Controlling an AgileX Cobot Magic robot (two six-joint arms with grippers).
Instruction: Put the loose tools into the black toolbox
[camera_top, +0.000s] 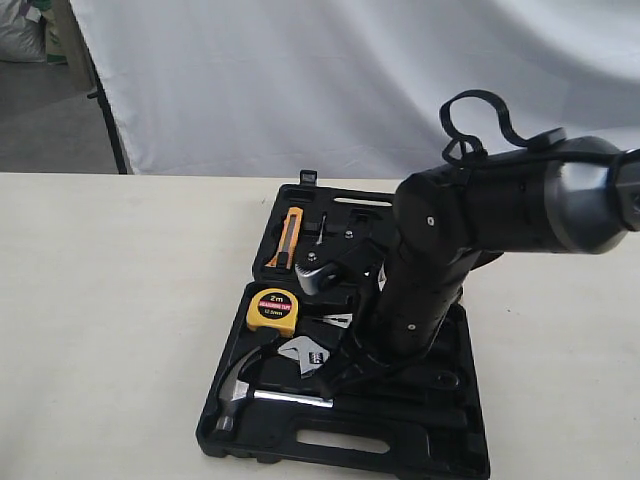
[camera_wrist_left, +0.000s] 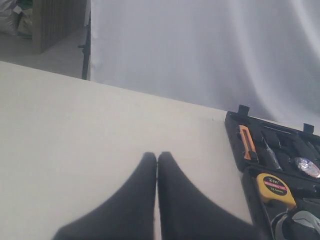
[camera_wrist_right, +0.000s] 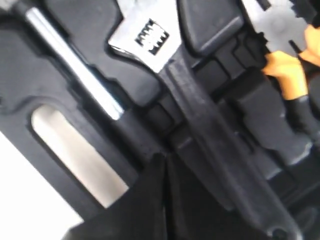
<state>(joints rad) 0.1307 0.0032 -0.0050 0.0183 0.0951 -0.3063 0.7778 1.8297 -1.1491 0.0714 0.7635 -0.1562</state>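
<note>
The black toolbox (camera_top: 236, 444) lies open on the table. The claw hammer (camera_top: 235, 393) rests in its near half, steel shaft (camera_wrist_right: 75, 65) beside the handle slot (camera_wrist_right: 75, 155). The adjustable wrench (camera_top: 305, 353) lies in the middle of that half, its black handle (camera_wrist_right: 210, 135) running close past my right gripper (camera_wrist_right: 165, 158). That gripper is shut with nothing between its fingers and hangs low over the case. A small dark glossy tape roll (camera_top: 316, 273) sits in the far half. My left gripper (camera_wrist_left: 157, 155) is shut over bare table, left of the toolbox (camera_wrist_left: 235, 135).
A yellow tape measure (camera_top: 273, 309) and an orange-handled utility knife (camera_top: 289, 238) sit in the case. Orange-handled pliers (camera_wrist_right: 287, 70) lie beside the wrench. The right arm (camera_top: 440, 270) covers much of the toolbox. A white curtain hangs behind the table.
</note>
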